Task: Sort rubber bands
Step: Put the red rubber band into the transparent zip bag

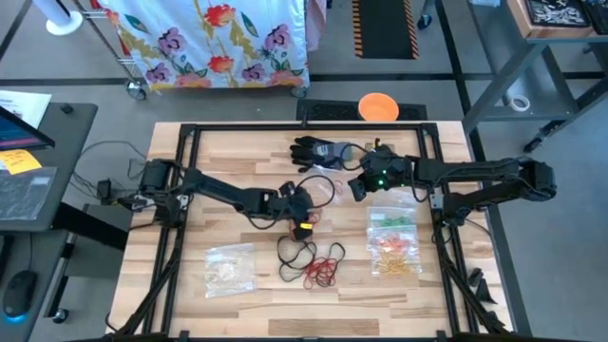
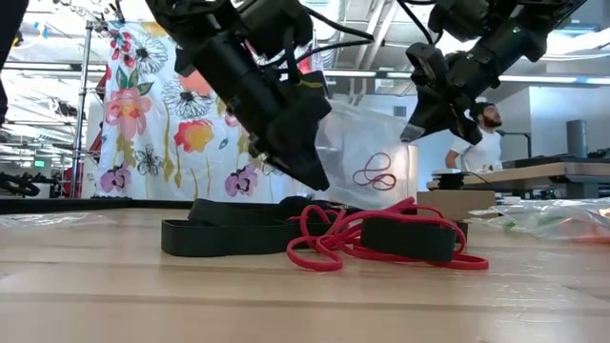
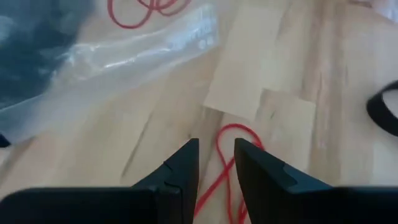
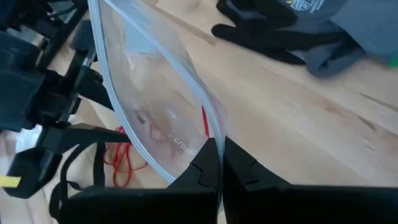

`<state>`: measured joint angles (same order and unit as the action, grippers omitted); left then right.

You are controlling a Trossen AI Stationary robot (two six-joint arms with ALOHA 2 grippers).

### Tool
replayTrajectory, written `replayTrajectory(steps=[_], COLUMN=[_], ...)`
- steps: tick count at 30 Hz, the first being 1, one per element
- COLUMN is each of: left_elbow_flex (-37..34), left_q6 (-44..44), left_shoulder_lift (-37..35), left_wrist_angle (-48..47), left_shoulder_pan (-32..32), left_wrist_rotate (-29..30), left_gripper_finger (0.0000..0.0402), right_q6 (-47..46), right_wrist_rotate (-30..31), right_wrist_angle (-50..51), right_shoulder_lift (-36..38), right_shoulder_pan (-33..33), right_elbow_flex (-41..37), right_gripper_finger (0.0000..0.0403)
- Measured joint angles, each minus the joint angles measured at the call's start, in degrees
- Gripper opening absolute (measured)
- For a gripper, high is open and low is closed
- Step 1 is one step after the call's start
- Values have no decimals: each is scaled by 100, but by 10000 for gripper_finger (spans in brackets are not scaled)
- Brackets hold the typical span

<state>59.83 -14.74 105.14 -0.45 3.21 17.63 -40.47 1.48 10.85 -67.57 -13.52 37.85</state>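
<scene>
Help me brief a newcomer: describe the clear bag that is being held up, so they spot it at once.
Start at the black glove at the table's far edge. Just nearer, the right claw, shut, pinches a clear bag by its rim. Unlike the bags lying flat on the table, it hangs in the air and holds only red rubber bands.

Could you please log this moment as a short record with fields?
left gripper: fingers slightly apart around a red band, over the table
right gripper: shut on clear bag, held up
in bag: red bands
loose pile: red and black bands
glove: far edge
</scene>
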Motion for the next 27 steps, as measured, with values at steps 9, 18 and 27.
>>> replayTrajectory(steps=[9, 18, 27], left_elbow_flex=[0, 33, 35], left_q6=[305, 496, 438], left_shoulder_lift=[0, 493, 546], left_wrist_angle=[54, 278, 319], left_shoulder_pan=[-16, -51, -93], left_wrist_rotate=[-450, -511, -480], left_gripper_finger=[97, 97, 92], right_q6=[-86, -155, -129], right_wrist_rotate=[2, 3, 4], right_wrist_angle=[208, 197, 199], right_shoulder_lift=[0, 0, 0], right_shoulder_pan=[88, 343, 341], right_elbow_flex=[0, 0, 0], right_gripper_finger=[0, 0, 0])
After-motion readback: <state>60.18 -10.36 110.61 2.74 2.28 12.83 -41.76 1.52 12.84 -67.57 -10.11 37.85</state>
